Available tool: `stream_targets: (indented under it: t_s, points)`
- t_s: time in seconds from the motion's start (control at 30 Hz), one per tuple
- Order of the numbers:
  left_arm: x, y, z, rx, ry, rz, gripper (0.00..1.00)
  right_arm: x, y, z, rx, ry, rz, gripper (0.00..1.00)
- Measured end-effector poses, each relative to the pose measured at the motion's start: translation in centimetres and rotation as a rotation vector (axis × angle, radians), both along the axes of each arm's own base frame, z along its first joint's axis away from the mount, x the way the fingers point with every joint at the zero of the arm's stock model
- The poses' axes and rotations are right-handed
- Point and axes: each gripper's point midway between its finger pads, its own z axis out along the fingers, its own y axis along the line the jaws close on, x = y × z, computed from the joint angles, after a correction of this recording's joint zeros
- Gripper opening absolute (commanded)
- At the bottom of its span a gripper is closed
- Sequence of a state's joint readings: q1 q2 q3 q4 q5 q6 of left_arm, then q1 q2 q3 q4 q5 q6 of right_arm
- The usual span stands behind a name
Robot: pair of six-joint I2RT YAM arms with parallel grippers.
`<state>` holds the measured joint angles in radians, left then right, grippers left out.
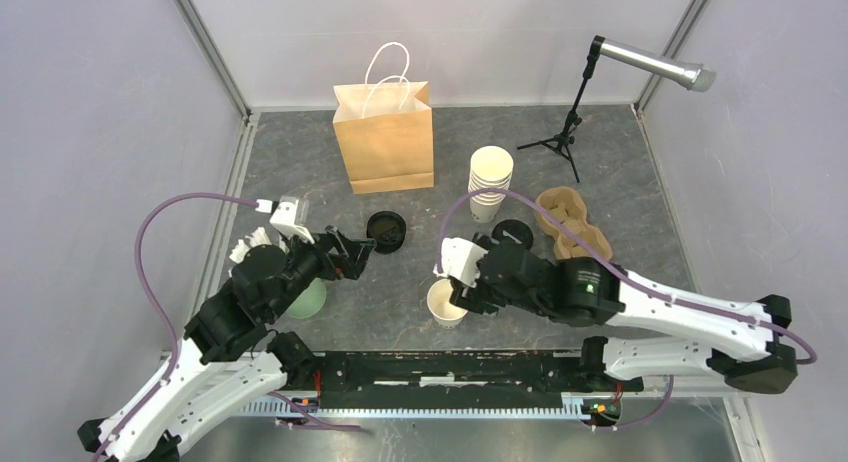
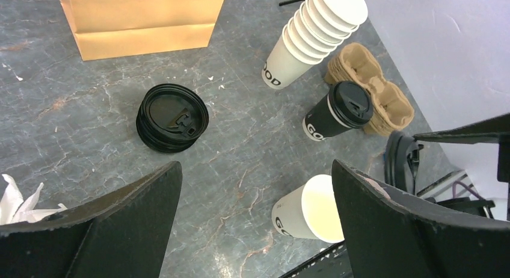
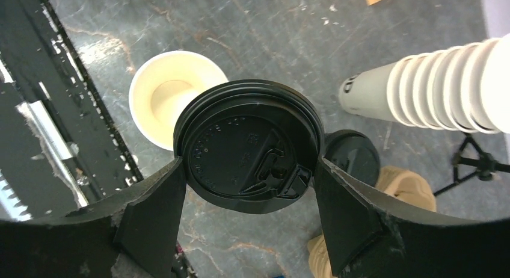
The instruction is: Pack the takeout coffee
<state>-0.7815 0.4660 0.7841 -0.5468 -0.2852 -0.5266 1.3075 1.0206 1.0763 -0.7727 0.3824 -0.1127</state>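
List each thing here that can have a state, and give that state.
Paper bag: upright, open.
Open cup: upright, lidless, empty.
Lidded cup: upright, lid on.
Lid pile: stacked.
Cup stack: nested, upright.
Cup tray: empty.
Left gripper: open, empty.
Right gripper: shut on lid.

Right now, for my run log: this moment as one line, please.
left gripper: open, empty | right gripper: shut on black lid | open cup: unlidded, beside right gripper | lidded cup: beside carrier
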Motion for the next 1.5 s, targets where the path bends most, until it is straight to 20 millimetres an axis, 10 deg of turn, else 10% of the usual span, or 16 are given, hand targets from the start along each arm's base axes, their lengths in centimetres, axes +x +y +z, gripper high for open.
stream_targets:
  t_s: [0.6, 1.5]
  points:
    - [-1.3, 1.6, 1.5, -0.043, -0.096, 0.0, 1.0, -2.5, 3.7, -5.6, -0.218, 0.321, 0.179, 0.81]
    - [-1.4, 2.9, 2.1, -0.079, -0.142, 0.048, 1.0, -1.0, 4.9, -8.6, -0.366, 0.347, 0.183, 0.89]
